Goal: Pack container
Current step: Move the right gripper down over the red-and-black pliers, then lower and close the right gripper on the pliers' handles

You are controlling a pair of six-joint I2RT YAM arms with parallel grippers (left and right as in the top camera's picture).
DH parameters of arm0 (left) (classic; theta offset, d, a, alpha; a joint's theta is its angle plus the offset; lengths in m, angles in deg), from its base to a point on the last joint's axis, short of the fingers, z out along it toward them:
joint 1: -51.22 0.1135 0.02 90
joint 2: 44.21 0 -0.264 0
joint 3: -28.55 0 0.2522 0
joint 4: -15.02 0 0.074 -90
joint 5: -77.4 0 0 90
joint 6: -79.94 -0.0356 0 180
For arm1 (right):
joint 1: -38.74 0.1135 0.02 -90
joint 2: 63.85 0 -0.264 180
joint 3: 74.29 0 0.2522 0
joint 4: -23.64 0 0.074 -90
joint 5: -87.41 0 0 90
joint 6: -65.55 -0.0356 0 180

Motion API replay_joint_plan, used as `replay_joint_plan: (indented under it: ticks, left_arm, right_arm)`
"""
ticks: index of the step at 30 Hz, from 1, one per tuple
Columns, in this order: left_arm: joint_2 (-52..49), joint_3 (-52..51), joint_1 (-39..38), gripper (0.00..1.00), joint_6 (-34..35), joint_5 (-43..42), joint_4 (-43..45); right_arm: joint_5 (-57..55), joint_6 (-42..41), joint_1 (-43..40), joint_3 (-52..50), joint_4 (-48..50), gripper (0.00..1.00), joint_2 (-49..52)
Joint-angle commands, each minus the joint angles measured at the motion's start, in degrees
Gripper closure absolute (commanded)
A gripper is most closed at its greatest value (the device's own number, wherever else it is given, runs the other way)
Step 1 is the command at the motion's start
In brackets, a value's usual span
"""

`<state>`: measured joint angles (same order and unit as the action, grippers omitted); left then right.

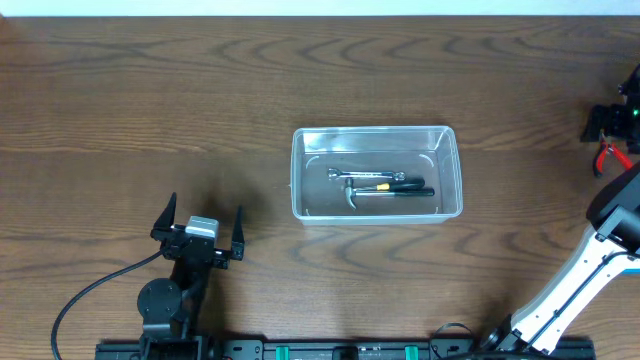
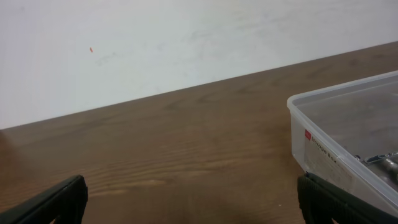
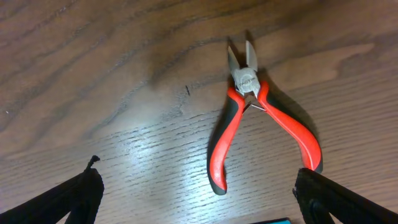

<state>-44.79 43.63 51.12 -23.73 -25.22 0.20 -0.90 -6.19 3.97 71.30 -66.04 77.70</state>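
The clear plastic container [image 1: 376, 172] sits mid-table and holds a small hammer [image 1: 385, 191] and a wrench [image 1: 365, 177]. Its corner shows at the right of the left wrist view [image 2: 348, 134]. My left gripper [image 1: 198, 232] is open and empty, left of the container and near the front edge; its finger tips show at the bottom corners of the left wrist view [image 2: 193, 202]. Red-handled pliers [image 3: 252, 118] lie on the table at the far right [image 1: 611, 156]. My right gripper [image 3: 196, 196] is open just above the pliers, its fingers on either side of the handles' ends.
The right arm [image 1: 580, 270] reaches from the front right corner up to the far right edge. A cable [image 1: 95, 285] runs from the left gripper. A pale wall [image 2: 186, 43] rises behind the table's far edge.
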Motion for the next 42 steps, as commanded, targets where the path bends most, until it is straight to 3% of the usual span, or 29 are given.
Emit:
replay_joint_plan:
  ticks: [1,16,42]
  left_arm:
    - [0.3,-1.1,0.2,0.02,0.3,-0.2,-1.9]
    - [0.3,-1.1,0.2,0.02,0.3,-0.2,-1.9]
    - [0.3,-1.1,0.2,0.02,0.3,-0.2,-1.9]
  right_arm:
    - [0.3,1.5,0.7,1.2,0.0,0.01,0.6]
    - [0.0,-8.4,0.7,1.0,0.8,0.01,3.2]
    - [0.3,-10.5,0.8,0.7,0.6,0.02,6.1]
